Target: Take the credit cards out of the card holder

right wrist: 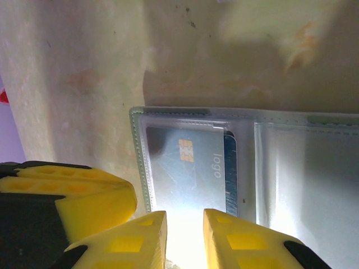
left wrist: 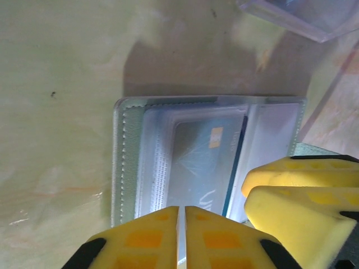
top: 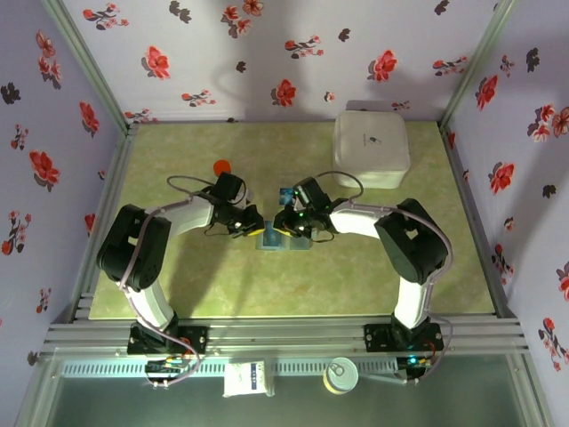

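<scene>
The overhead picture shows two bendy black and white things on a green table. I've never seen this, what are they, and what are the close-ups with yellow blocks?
Those are two robot arms bolted at the table's near edge. The overhead camera looks down on both; each close-up comes from a camera on one arm's wrist, and the yellow blocks are its fingers. On the green tabletop lie a large white square box and a flat grey-blue card holder, opened, with a blue card in its clear pocket. The left gripper is at the left side of the holder, not gripping it yet; the right gripper sits at it, slightly apart, grip unclear.
</scene>
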You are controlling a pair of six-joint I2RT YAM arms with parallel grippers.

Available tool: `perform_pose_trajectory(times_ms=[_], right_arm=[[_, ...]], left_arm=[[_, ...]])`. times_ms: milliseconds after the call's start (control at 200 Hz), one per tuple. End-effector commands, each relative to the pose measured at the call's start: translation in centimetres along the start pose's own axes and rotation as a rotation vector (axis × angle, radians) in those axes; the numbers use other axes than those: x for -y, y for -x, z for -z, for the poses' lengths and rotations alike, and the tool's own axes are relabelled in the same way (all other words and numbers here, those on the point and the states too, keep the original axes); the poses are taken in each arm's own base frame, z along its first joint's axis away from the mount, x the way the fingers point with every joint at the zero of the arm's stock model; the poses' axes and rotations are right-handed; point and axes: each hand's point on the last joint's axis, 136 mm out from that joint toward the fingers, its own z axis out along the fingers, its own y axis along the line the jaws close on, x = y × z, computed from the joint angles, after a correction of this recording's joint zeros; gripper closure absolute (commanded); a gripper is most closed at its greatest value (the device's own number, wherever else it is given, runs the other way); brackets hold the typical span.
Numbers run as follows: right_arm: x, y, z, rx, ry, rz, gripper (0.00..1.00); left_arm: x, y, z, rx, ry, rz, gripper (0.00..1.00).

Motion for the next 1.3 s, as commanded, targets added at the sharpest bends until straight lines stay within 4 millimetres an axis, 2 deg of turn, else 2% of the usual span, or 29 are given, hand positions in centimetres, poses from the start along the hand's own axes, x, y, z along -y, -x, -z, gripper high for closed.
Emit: perform_pose_trajectory(times_ms=[0, 205, 375, 985, 1295], right_arm=[[-1.0, 0.1, -0.5, -0.014, 0.030, 0.005, 0.76], [-0.6, 0.2, -0.7, -0.014, 0.009, 0.014, 0.76], [0.6, -0.1, -0.7, -0.020, -0.046, 0.024, 0.77], [2.7, -0.4, -0.2, -0.020, -0.148, 0.049, 0.77], [1.3, 0.1, 1.3, 0.010, -0.136, 0.096, 0.77]], left_arm=[[-1.3, -0.5, -0.7, -0.029, 0.027, -0.004, 0.92], [-2.1, -0.9, -1.2, -0.044, 0.044, 0.008, 0.94], [-2.4, -1.1, -1.4, -0.050, 0.051, 0.015, 0.94], [-2.5, -1.2, -1.3, -0.050, 0.050, 0.019, 0.95], [-1.4, -0.8, -0.3, -0.025, 0.033, 0.009, 0.95]])
